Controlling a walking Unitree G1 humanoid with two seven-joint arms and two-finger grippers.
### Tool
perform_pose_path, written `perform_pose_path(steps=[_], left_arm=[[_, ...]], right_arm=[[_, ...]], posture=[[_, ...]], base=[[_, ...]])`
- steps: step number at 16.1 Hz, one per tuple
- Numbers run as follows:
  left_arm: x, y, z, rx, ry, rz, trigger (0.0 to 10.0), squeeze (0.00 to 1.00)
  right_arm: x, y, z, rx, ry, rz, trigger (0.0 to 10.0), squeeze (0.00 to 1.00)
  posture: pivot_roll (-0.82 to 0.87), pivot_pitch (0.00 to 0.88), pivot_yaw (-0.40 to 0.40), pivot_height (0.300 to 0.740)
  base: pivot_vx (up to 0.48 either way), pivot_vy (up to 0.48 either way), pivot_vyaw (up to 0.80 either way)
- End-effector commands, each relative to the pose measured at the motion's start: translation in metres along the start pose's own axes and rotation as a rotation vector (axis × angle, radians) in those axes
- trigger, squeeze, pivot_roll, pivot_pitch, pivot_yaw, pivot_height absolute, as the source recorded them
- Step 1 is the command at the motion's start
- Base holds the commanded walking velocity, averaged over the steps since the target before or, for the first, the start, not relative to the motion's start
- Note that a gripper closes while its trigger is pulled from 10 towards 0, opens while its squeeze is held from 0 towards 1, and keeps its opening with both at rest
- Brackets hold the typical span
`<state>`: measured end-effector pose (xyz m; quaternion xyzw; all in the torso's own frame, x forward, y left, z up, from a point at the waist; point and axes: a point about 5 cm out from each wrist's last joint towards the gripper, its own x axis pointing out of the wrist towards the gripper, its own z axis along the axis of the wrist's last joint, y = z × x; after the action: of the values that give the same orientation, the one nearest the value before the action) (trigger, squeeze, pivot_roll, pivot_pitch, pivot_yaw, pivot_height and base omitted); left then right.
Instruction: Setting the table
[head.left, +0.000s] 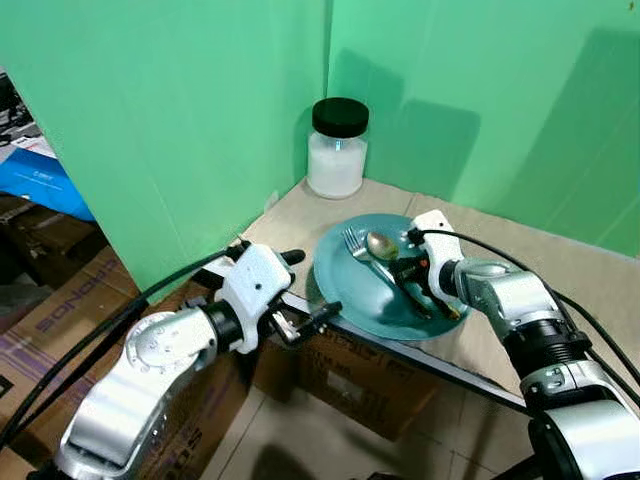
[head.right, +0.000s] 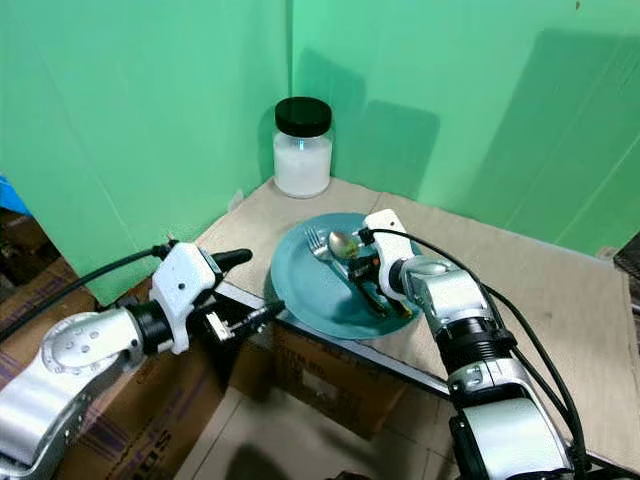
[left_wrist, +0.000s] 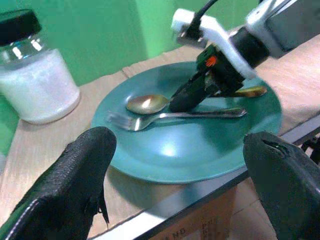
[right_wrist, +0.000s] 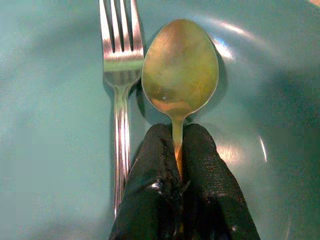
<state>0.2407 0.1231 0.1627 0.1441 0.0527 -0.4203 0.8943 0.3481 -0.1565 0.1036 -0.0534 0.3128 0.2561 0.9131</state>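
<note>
Teal and round, the plate (head.left: 352, 292) sits at the near left edge of the counter (head.left: 590, 290), which is covered in a pale wood-grain sheet and backed by green panels (head.left: 180, 120). On the plate lie a silver fork (head.left: 356, 245) and a gold-toned spoon (head.left: 381, 245) side by side, the fork on the left, their heads pointing toward the far side. In the right wrist view the fork's tines and the spoon's bowl are almost touching.

The right hand (head.left: 412, 268) reaches over the plate from the right, its two black fingers (right_wrist: 150, 190) pinched together on the spoon's thin neck just behind the bowl. The spoon's bowl rests on or just above the plate; which one cannot be told.

The left hand (head.left: 305, 300) hovers at the near left edge of the counter, just beside the plate's rim, with its fingers (left_wrist: 75, 185) spread wide apart and nothing between them. In its wrist view the plate lies straight ahead between the two fingertips.

At the far left corner of the counter, against the green panels, stands a glass jar (head.left: 337, 150) with a black lid (head.left: 340, 116), filled with something white. It is apart from the plate. Cardboard boxes (head.left: 60, 300) lie on the floor on the left, below the counter's edge.
</note>
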Motion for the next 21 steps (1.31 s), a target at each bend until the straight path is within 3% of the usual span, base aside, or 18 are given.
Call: perform_pose_path(steps=[1, 3, 4, 5, 6, 7, 9, 10, 11, 13, 14, 16, 19, 21], left_arm=[[-0.001, 0.006, 0.004, 0.018, -0.009, 0.009, 10.0, 0.30], [0.002, 0.018, 0.013, 0.008, -0.049, 0.072, 10.0, 0.29], [0.008, 0.026, 0.018, -0.015, -0.073, 0.147, 10.0, 0.29], [0.011, 0.029, 0.020, -0.021, -0.085, 0.192, 10.0, 0.28], [0.019, 0.030, 0.019, -0.032, -0.104, 0.330, 10.0, 0.28], [0.019, 0.031, 0.017, -0.037, -0.106, 0.351, 10.0, 0.28], [0.014, 0.025, 0.020, -0.148, -0.171, 0.484, 10.0, 0.22], [0.011, 0.024, 0.016, -0.129, -0.164, 0.532, 10.0, 0.13], [0.008, 0.024, 0.008, -0.113, -0.119, 0.588, 10.0, 0.11], [0.006, 0.023, 0.009, -0.092, -0.128, 0.618, 10.0, 0.11], [0.004, 0.028, 0.013, -0.113, -0.163, 0.655, 10.0, 0.07], [0.004, 0.029, 0.014, -0.109, -0.181, 0.672, 10.0, 0.00], [0.001, 0.028, 0.008, -0.167, -0.180, 0.712, 10.0, 0.00], [-0.001, 0.027, 0.008, -0.150, -0.176, 0.725, 10.0, 0.00]], right_arm=[[-0.004, 0.001, 0.018, -0.007, -0.061, -0.001, 0.0, 0.00], [-0.020, 0.005, 0.042, 0.001, -0.191, 0.015, 0.0, 0.00], [-0.039, 0.005, 0.056, -0.015, -0.300, 0.007, 0.0, 0.00], [-0.047, 0.005, 0.062, -0.010, -0.364, -0.002, 0.0, 0.00], [-0.066, 0.006, 0.060, 0.011, -0.522, -0.055, 10.0, 0.00], [-0.067, 0.009, 0.058, 0.008, -0.538, -0.054, 10.0, 0.00], [-0.089, 0.026, 0.045, 0.051, -0.655, -0.176, 10.0, 0.00], [-0.098, 0.032, 0.038, 0.054, -0.695, -0.238, 10.0, 0.00], [-0.108, 0.034, 0.034, 0.048, -0.744, -0.310, 10.0, 0.00], [-0.117, 0.036, 0.029, 0.108, -0.798, -0.367, 10.0, 0.00], [-0.122, 0.037, 0.029, 0.058, -0.825, -0.441, 10.0, 0.00], [-0.121, 0.040, 0.026, 0.075, -0.806, -0.469, 10.0, 0.00], [-0.116, 0.045, 0.022, 0.075, -0.765, -0.471, 10.0, 0.00], [-0.113, 0.043, 0.017, 0.091, -0.740, -0.511, 10.0, 0.00]], posture=[[-0.05, 0.000, 0.009, 0.740], [-0.04, 0.000, 0.025, 0.740], [-0.04, 0.000, 0.029, 0.740], [-0.02, 0.000, 0.031, 0.740], [-0.01, 0.000, 0.032, 0.740], [-0.02, 0.000, 0.032, 0.740], [-0.03, 0.000, 0.037, 0.740], [-0.04, 0.000, 0.054, 0.740], [-0.05, 0.000, 0.052, 0.740], [-0.05, 0.000, 0.049, 0.740], [-0.05, 0.000, 0.035, 0.740], [-0.05, 0.000, 0.030, 0.740], [-0.05, 0.000, 0.021, 0.740], [-0.05, 0.000, 0.013, 0.740]], base=[[0.000, 0.000, 0.00], [0.000, 0.000, 0.00], [0.000, 0.000, 0.00], [0.000, 0.000, 0.00], [0.000, 0.000, 0.00], [0.000, 0.000, 0.00], [0.000, 0.000, 0.00], [0.000, 0.000, 0.00], [0.000, 0.000, -0.56], [0.000, 0.000, -0.80], [0.000, 0.000, -0.80], [0.000, 0.000, -0.80], [0.000, 0.000, -0.80], [0.000, 0.000, -0.80]])
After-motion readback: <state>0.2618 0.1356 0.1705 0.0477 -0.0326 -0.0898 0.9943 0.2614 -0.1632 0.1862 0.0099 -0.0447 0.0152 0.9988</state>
